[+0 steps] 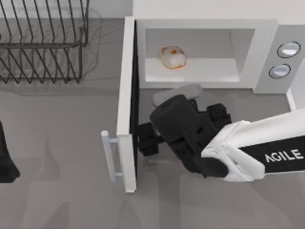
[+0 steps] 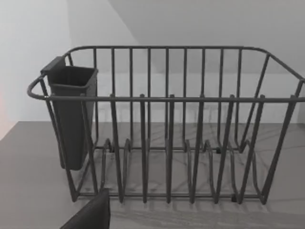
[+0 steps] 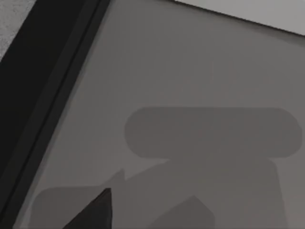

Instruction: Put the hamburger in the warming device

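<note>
At the top view's far left you see the left arm (image 1: 5,160) parked at the desk's (image 1: 57,143) edge; you cannot tell its end effector's state. Its wrist view faces the rack (image 2: 167,129) with a dark cup (image 2: 71,114) hung on one end. Right of the rack, the microwave (image 1: 267,33) door (image 1: 126,105) stands open, handle (image 1: 110,155) outward. The right end effector (image 1: 144,139) sits over the desk in front of the cavity, to the right of the door; you cannot tell whether its fingers are apart or together. The hamburger (image 1: 172,57) lies inside the cavity, beyond the end effector and apart from it. Two knobs (image 1: 284,59) lie farther right.
</note>
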### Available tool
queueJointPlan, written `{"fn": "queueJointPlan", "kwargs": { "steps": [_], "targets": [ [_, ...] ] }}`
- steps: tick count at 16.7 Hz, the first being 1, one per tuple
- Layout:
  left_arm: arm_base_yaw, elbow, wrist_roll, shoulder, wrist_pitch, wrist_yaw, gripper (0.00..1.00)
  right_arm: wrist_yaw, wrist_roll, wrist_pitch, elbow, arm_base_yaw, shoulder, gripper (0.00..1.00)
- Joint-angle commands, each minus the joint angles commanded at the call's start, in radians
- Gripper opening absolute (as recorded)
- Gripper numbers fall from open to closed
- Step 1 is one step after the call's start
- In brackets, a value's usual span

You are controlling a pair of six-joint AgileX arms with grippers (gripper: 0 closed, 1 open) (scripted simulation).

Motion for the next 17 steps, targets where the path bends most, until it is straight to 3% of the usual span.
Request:
{"fn": "queueJointPlan", "kwargs": {
  "steps": [17],
  "targets": [
    [0.000,0.000,0.000,0.000,0.000,0.000,1.00,-0.005,-0.003,-0.370,0.167,-0.002,-0.193,1.00]
  ]
}}
